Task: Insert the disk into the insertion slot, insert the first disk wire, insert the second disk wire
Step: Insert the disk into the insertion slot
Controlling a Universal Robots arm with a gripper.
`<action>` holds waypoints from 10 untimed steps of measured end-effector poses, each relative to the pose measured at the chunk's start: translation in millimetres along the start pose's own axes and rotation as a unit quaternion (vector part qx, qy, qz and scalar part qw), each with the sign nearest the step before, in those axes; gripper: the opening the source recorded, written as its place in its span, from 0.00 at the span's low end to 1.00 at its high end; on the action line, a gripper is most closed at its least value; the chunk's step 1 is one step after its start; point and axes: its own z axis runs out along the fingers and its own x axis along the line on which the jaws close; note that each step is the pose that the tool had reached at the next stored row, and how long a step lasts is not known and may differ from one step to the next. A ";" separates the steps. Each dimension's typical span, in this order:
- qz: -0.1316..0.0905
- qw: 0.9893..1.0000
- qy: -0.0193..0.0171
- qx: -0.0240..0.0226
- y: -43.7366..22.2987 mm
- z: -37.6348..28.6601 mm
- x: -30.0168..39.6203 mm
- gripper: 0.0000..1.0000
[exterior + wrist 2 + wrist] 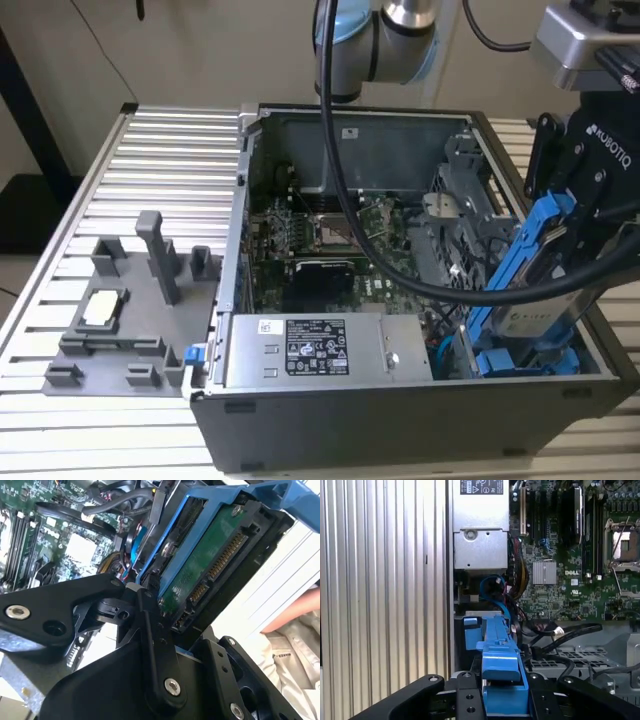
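Blue-framed, the one disk [528, 312] hangs tilted just over the one slot [520, 362] at the exterior view's right front corner of the open computer case [350, 425], pinched by the claw [578, 232] and not yet seated. Inside the case sit one green circuit board [330, 235] and one grey power box [310, 350]. One grey holder [110, 345] on the ribbed metal surface [150, 150] beside the case carries one pale chip [103, 307].

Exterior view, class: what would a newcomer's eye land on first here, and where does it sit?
The bright blue carrier of the disk, held tilted in the gripper at the exterior view's right, over the open computer case. Next, the green motherboard in the case's middle, and the grey power-supply box along its near edge.
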 end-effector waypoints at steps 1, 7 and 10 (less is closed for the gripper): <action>0.000 1.000 0.000 0.000 -0.2 0.8 0.0 0.33; 0.000 1.000 -0.001 0.000 -1.8 4.0 -0.3 0.33; 0.000 1.000 -0.003 0.000 -3.0 5.1 -0.8 0.33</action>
